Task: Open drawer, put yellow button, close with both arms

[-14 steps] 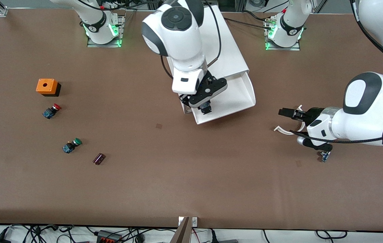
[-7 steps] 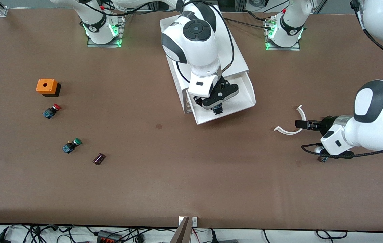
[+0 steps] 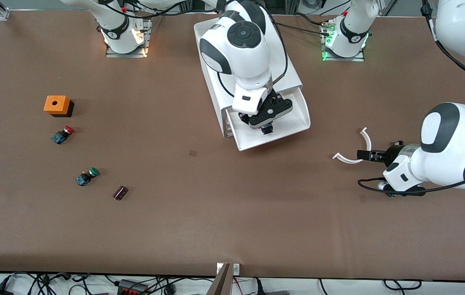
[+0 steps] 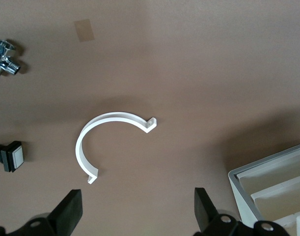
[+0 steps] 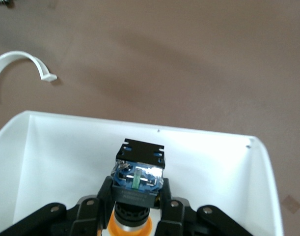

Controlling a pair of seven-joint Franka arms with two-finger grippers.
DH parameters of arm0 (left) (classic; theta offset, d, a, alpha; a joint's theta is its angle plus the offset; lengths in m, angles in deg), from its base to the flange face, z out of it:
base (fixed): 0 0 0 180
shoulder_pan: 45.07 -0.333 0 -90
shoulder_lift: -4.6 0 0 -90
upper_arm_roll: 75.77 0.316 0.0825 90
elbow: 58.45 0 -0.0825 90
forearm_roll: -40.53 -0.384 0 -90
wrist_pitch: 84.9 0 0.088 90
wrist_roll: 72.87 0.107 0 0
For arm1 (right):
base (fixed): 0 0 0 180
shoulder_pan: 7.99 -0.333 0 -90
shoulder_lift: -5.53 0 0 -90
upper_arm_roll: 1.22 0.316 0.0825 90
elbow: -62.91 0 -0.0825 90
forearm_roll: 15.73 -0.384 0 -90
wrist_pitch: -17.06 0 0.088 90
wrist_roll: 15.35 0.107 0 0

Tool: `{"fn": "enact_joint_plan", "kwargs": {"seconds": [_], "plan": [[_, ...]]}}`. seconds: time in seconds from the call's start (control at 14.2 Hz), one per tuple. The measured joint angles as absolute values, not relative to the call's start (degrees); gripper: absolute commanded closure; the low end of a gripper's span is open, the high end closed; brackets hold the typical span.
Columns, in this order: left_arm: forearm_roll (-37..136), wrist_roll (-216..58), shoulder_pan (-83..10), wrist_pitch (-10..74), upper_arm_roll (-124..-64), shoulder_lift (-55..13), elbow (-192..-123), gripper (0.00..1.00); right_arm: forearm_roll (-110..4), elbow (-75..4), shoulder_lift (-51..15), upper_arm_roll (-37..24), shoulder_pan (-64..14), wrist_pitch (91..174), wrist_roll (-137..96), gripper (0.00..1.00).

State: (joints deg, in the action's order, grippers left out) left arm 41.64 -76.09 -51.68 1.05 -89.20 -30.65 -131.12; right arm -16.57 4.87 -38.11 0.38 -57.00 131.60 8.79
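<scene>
The brown table [image 3: 224, 213] takes up nearly everything in sight, with the two arms' bases along its top edge in the front view. Next in bulk are the arms themselves: the right arm [image 3: 240, 53] reaches out over the white cabinet [image 3: 289, 73], and the left arm [image 3: 449, 151] bends down near its own end of the table.

The cabinet stands between the two bases, and its top drawer [image 3: 298, 123] is pulled out toward the front camera, its flared lip at the near edge.

The right hand [image 3: 266, 128] hangs inside the open drawer, its two fingers pinched tight on the yellow button [image 5: 137, 179]. The wrist view shows the button's blue base pointing away from the hand and its yellow-orange cap tucked down between the fingers. The button is over the drawer's white floor, within its walls; I cannot tell whether it touches the floor.

The left hand [image 3: 365, 155] sits well above the table with its fingers [image 4: 68, 211] spread wide and nothing in them. A white curved clip [image 3: 355, 149] lies on the table well below those fingertips.

Toward the right arm's end of the table lie an orange box [image 3: 57, 105], then, nearer the front camera, a red-capped switch [image 3: 62, 135], a green-capped switch [image 3: 87, 176] and a small dark cylinder [image 3: 120, 192], all apart from each other.
</scene>
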Motion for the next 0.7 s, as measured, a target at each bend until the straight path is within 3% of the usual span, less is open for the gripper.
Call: {"fn": "enact_joint_plan", "kwargs": {"seconds": [0.14, 0.21, 0.28, 0.35, 0.7], "plan": [[41.6, -76.1, -51.7, 1.1, -89.2, -30.7, -131.1, 0.0, -16.6, 4.9, -38.6, 0.6, -57.4, 130.4, 8.8, 1.0], [41.6, -76.1, -51.7, 1.0, -89.2, -30.8, -131.1, 0.0, -16.6, 4.9, -38.7, 0.6, -57.6, 130.2, 8.8, 0.78], [41.6, -76.1, -51.7, 1.1, -89.2, -30.8, -131.1, 0.0, -16.6, 4.9, -38.8, 0.6, -57.7, 130.2, 8.9, 0.32], [41.6, -76.2, -51.7, 1.1, -89.2, -30.9, -131.1, 0.0, -16.6, 4.9, -38.9, 0.6, -57.7, 130.2, 9.0, 0.0], [41.6, -77.5, -51.4, 2.1, -89.3, -31.2, -131.4, 0.0, -16.6, 5.1, -38.9, 0.3, -57.6, 130.3, 11.5, 0.0]]}}
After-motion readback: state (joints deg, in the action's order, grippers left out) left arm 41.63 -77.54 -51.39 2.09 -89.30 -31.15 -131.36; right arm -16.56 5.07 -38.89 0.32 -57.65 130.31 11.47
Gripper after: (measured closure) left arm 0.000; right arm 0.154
